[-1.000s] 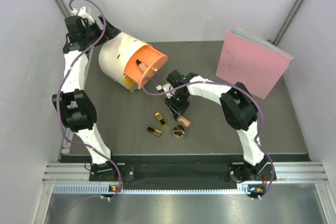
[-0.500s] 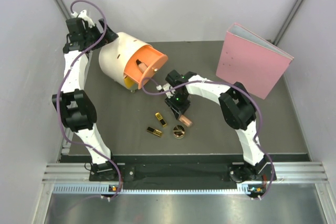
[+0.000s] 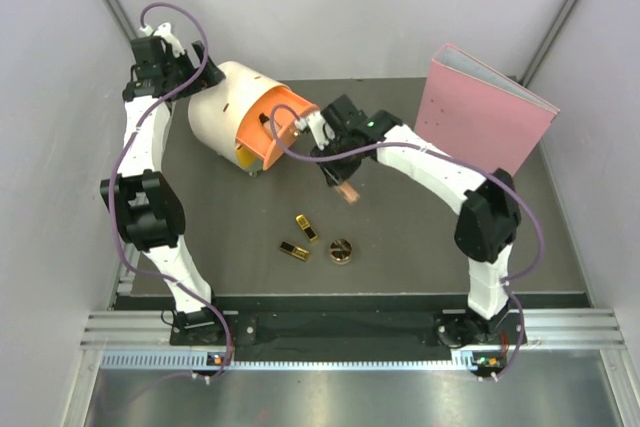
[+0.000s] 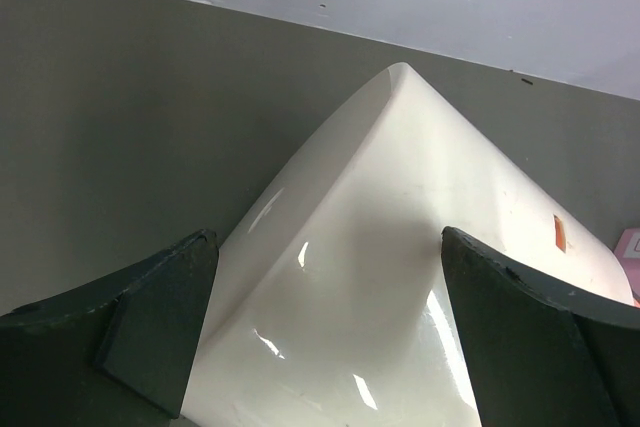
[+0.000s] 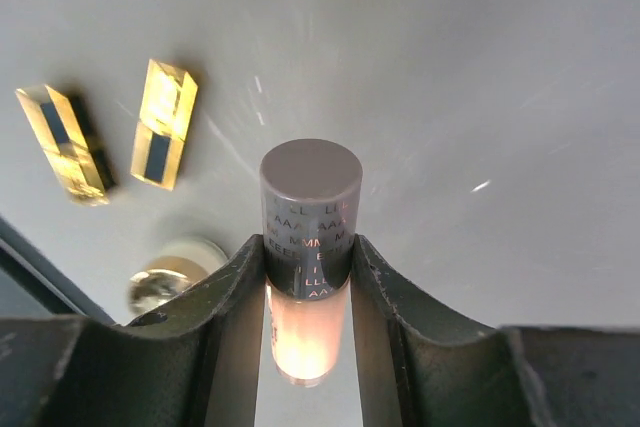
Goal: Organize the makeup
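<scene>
My right gripper [image 3: 345, 185] is shut on a peach liquid bottle [image 3: 349, 192] with a dark cap [image 5: 311, 207] and holds it above the table, just right of the cream drawer box [image 3: 228, 107]. Two gold-and-black lipstick cases [image 3: 306, 228] [image 3: 294, 250] and the round gold compact [image 3: 341, 251] lie on the table in front; they also show in the right wrist view: the cases [image 5: 165, 125] [image 5: 62, 143] and the compact [image 5: 170, 272]. My left gripper [image 4: 330, 327] is open, its fingers [image 4: 160, 327] either side of the box's cream back [image 4: 400, 247]. The second peach bottle is hidden.
The box's orange-yellow front [image 3: 277, 127] faces right and forward, close to my right wrist. A pink binder [image 3: 480, 127] stands at the back right. Grey walls close in on the left, back and right.
My right gripper has lifted the peach bottle off the table beside the compact and carried it back toward the drawer box. The left arm has shifted slightly at the box's back.
</scene>
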### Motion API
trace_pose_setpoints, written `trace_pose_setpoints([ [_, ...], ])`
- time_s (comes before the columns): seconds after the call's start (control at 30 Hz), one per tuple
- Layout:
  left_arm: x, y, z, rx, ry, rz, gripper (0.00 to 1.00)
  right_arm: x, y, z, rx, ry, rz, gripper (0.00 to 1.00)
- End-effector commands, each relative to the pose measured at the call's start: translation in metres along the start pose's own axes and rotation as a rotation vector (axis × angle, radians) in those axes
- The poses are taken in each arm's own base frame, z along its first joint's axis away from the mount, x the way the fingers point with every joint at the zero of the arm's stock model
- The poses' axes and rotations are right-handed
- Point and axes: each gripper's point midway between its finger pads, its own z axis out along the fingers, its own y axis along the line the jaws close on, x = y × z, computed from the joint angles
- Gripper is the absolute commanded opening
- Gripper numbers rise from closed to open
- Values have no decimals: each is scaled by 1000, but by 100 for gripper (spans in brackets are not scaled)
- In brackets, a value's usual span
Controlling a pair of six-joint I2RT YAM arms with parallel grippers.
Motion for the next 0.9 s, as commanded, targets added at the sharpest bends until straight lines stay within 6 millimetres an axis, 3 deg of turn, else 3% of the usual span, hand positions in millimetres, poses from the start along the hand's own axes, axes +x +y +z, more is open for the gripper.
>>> trace_pose_setpoints([
  [0.0, -2, 1, 1, -8, -7, 24, 97, -95, 10, -109, 28, -405, -76, 0],
  [0.1, 1, 3, 2, -11, 1, 26, 97, -127, 15, -147, 6, -544, -82, 0],
  [0.2, 3, 4, 2, -16, 8, 26, 97, -153, 18, -172, -5, -635, -85, 0],
  [0.33, 5, 7, 2, -30, 13, 27, 97, -179, 18, -192, -13, -739, -77, 0],
  [0.63, 10, 11, 1, -50, 29, 27, 97, -225, 24, -185, -100, -882, 1, 0],
  [0.87, 11, 12, 3, -51, 32, 23, 97, -258, 14, -180, -99, -989, 39, 0],
])
